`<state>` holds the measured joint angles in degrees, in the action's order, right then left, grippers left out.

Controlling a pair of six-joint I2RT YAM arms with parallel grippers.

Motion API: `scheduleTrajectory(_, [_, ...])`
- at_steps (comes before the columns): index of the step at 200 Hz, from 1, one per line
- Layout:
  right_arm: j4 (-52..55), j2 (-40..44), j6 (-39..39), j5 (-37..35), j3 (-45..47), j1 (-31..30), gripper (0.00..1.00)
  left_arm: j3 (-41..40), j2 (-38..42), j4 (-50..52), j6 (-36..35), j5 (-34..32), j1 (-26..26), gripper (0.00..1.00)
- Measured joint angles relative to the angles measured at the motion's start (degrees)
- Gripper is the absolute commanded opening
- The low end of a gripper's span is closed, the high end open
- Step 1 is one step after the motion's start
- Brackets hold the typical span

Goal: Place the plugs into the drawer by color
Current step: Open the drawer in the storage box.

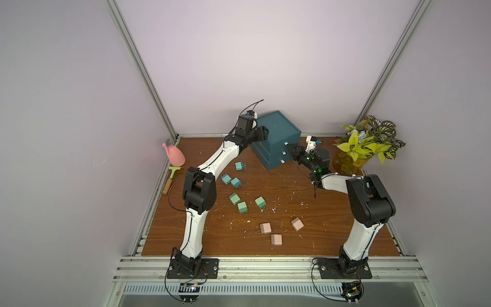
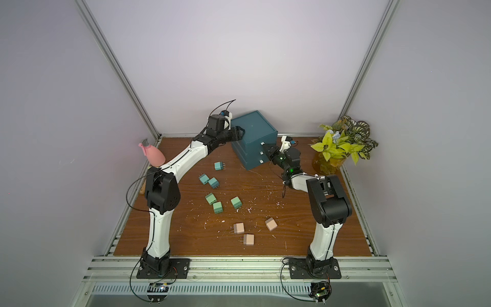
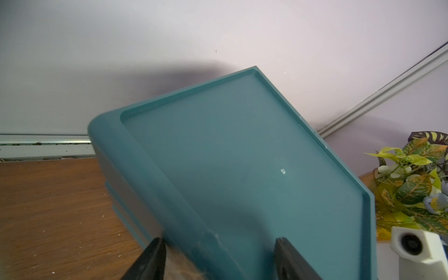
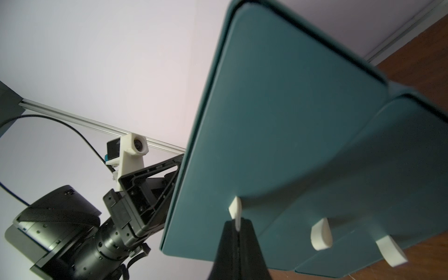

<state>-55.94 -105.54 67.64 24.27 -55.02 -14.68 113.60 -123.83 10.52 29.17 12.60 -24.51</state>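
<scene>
1. Teal plastic fills both wrist views: the drawer chest (image 1: pixel 276 133) stands at the back of the wooden table (image 1: pixel 318 212), turned so that its front faces my right arm.
2. My right gripper (image 4: pixel 238 230) is closed tight on the top tab (image 4: pixel 235 209), the white handle of the uppermost drawer. The tab's tip is pinched between the two black fingers. The two lower tabs are untouched.
3. My left gripper (image 1: pixel 262 134) sits at the chest's upper edge, on the side away from the tabs. In the left wrist view its fingers (image 3: pixel 155 257) stand apart, one beside the side wall and one over the lid. I cannot tell whether they squeeze the chest.
4. All nine plugs lie loose on the table in front of the chest, between the two arms. The three teal-blue plugs (image 1: pixel 235 182) are nearest the chest. The three green plugs (image 1: pixel 242 207) are in the middle. The three beige-pink plugs (image 1: pixel 265 228) are closest to the arm bases.
</scene>
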Motion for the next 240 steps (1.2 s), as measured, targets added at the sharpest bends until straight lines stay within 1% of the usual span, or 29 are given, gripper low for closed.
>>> scheduleTrajectory(52, [3.58,6.01,-3.37,-1.53,3.89,-0.55,0.00,0.92,-0.46,0.46,-0.04,0.02,0.42,0.67])
scheduleTrajectory(149, [10.54,22.34,-10.97,-5.88,17.11,-2.12,0.00,1.03,-0.55,0.44,-0.04,0.24,0.66,0.68])
scheduleTrajectory(177, [11.52,24.44,-12.07,-7.15,18.67,-2.75,0.00,1.03,-0.55,0.44,-0.04,0.26,0.66,0.69])
scheduleTrajectory(215, [12.72,25.20,-13.16,-8.02,19.32,-2.91,0.00,1.03,-0.55,0.46,-0.07,0.26,0.66,0.71])
scheduleTrajectory(226, [12.94,25.42,-13.44,-8.04,19.34,-2.95,0.07,1.03,-0.55,0.46,-0.04,0.26,0.66,0.72])
scheduleTrajectory(240, [13.33,25.70,-13.86,-8.07,19.37,-2.95,0.19,1.03,-0.55,0.50,-0.07,0.26,0.66,0.73])
